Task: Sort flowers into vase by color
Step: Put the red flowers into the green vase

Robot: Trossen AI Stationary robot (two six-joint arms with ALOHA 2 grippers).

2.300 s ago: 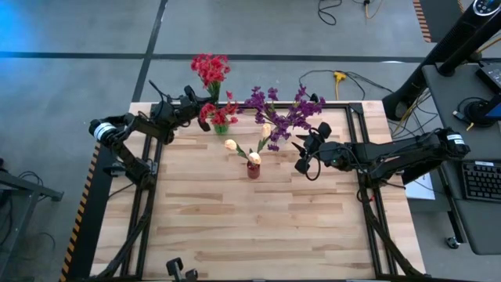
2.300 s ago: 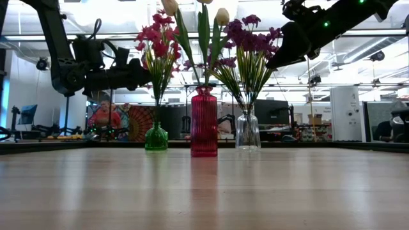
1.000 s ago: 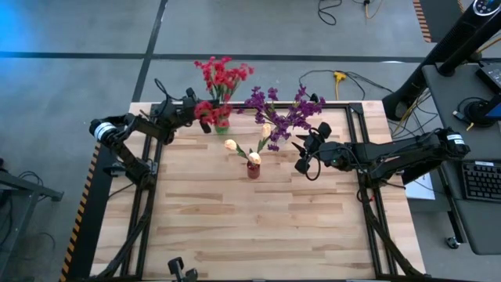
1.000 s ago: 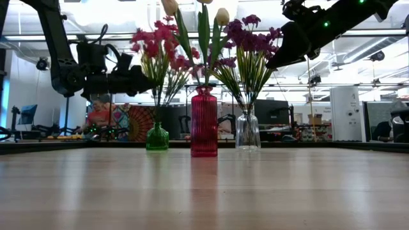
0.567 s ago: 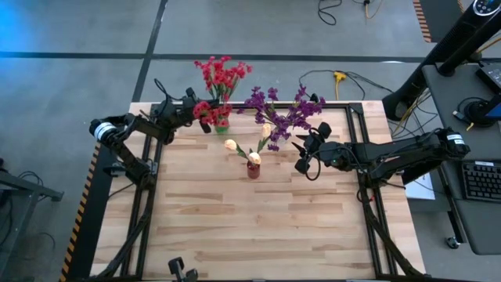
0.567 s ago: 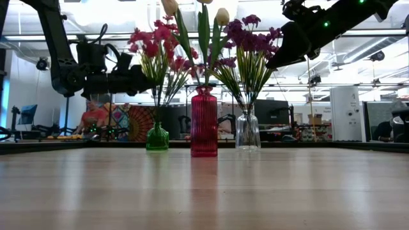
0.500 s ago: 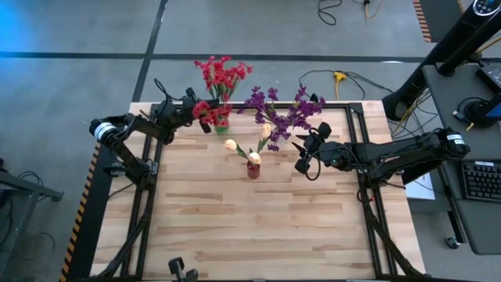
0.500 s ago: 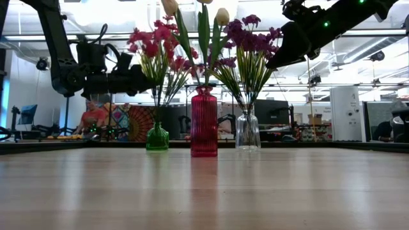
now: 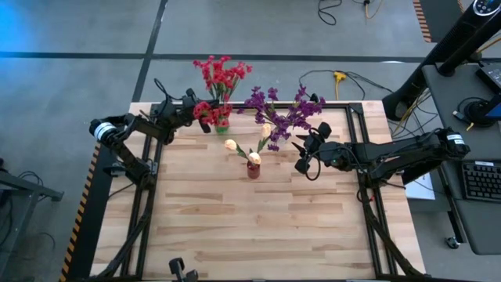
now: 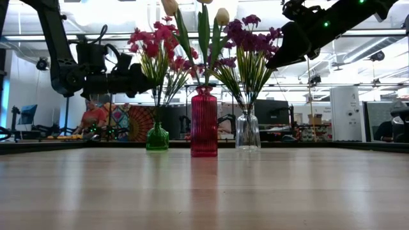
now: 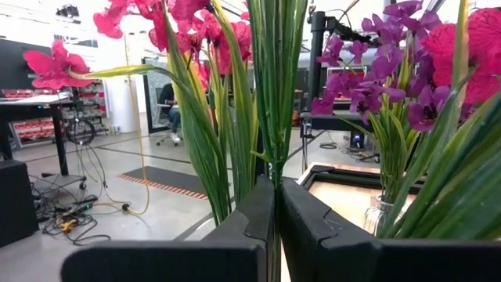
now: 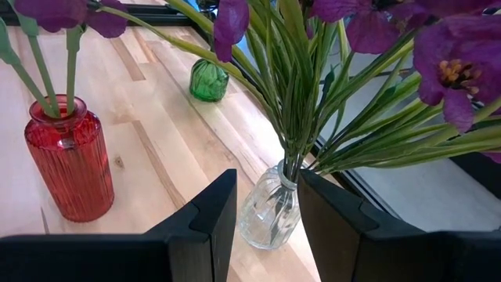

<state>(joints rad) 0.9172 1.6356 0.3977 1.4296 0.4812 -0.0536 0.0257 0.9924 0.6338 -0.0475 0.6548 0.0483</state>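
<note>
We see the left gripper (image 11: 275, 205) pinching the stems of the red flowers (image 9: 220, 76) above the green vase (image 10: 156, 137). The right gripper (image 12: 266, 205), fingers spread, waits beside the clear vase (image 12: 272, 207) holding purple flowers (image 9: 283, 112).

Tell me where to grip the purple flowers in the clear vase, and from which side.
Grip the purple flowers low on the bunched stems just above the clear vase neck, level from the right gripper's side; higher up, leaves and blossoms fan wide.
</note>
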